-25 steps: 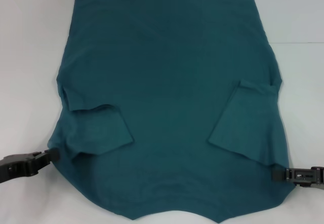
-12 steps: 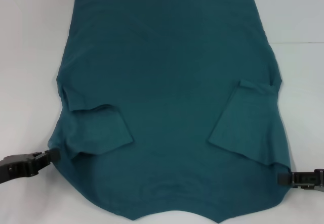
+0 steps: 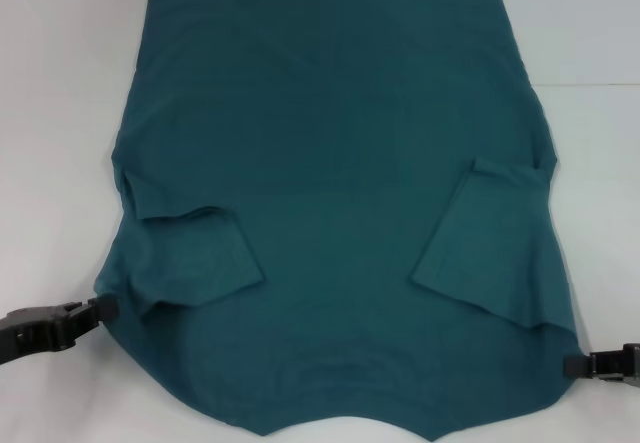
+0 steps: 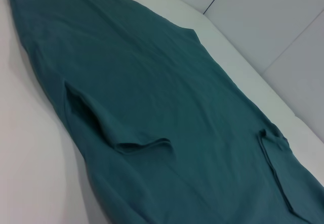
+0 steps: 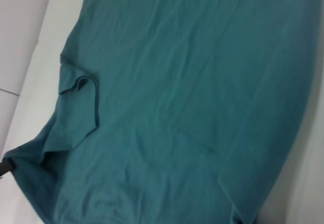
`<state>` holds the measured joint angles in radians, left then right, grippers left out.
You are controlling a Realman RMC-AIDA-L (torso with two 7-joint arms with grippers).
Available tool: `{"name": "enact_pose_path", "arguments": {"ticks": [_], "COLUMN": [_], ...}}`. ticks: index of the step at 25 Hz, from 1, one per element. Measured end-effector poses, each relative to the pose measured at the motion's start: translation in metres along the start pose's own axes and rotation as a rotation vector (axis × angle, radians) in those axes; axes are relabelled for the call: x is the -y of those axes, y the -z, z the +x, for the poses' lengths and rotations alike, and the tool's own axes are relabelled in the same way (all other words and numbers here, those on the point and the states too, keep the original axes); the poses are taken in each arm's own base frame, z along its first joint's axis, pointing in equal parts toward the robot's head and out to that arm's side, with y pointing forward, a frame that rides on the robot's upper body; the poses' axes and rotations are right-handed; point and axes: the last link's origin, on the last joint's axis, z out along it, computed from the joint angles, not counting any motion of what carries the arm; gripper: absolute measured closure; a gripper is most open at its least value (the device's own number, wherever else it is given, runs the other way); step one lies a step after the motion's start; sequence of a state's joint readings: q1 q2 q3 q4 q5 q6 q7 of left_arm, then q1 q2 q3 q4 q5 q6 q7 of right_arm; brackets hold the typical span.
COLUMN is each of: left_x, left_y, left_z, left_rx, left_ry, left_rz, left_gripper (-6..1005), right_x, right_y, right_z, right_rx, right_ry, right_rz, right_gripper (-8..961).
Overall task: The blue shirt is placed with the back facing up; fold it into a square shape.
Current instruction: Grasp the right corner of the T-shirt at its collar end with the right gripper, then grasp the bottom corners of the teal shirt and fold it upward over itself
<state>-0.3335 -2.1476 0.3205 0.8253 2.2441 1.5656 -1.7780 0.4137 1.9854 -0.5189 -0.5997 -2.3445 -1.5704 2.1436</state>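
The blue shirt (image 3: 330, 193) lies flat on the white table, with both short sleeves folded inward onto the body. It fills the left wrist view (image 4: 167, 113) and the right wrist view (image 5: 192, 97). My left gripper (image 3: 98, 308) is at the shirt's near-left edge, shut on a pinch of fabric that is drawn to a point there. Its dark tip also shows in the right wrist view (image 5: 4, 167). My right gripper (image 3: 572, 365) is at the shirt's near-right edge, just touching the hem, low over the table.
The white table (image 3: 60, 113) runs along both sides of the shirt. A seam in the table shows at the right (image 3: 590, 83). The shirt's near edge reaches the bottom of the head view.
My right gripper has drawn back to the right and nearer, from over the shirt's edge to just at its rim. The left gripper and the shirt have not moved.
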Motion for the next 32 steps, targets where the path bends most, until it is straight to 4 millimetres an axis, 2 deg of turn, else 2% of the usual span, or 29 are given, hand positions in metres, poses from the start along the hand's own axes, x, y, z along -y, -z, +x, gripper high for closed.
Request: {"name": "enact_pose_path", "arguments": {"ticks": [1, 6, 11, 21, 32], "left_x": [0.0, 0.0, -0.001, -0.01, -0.017], "left_y": [0.0, 0.002, 0.008, 0.039, 0.06], "left_z": [0.0, -0.001, -0.003, -0.013, -0.033], "left_rx": [0.0, 0.001, 0.002, -0.012, -0.007], "left_ry": [0.0, 0.002, 0.008, 0.027, 0.061], "left_rz": [0.0, 0.0, -0.007, -0.072, -0.093], "left_gripper": [983, 983, 982, 982, 983], "right_x": [0.001, 0.007, 0.01, 0.009, 0.011], "right_y": [0.001, 0.007, 0.012, 0.023, 0.043], "right_z": [0.001, 0.006, 0.011, 0.019, 0.046], "right_rx": [0.003, 0.051, 0.103, 0.167, 0.184], "right_ry": [0.0, 0.005, 0.016, 0.103, 0.17], "right_rz": [0.004, 0.007, -0.002, -0.049, -0.084], "right_gripper": [816, 897, 897, 896, 897]}}
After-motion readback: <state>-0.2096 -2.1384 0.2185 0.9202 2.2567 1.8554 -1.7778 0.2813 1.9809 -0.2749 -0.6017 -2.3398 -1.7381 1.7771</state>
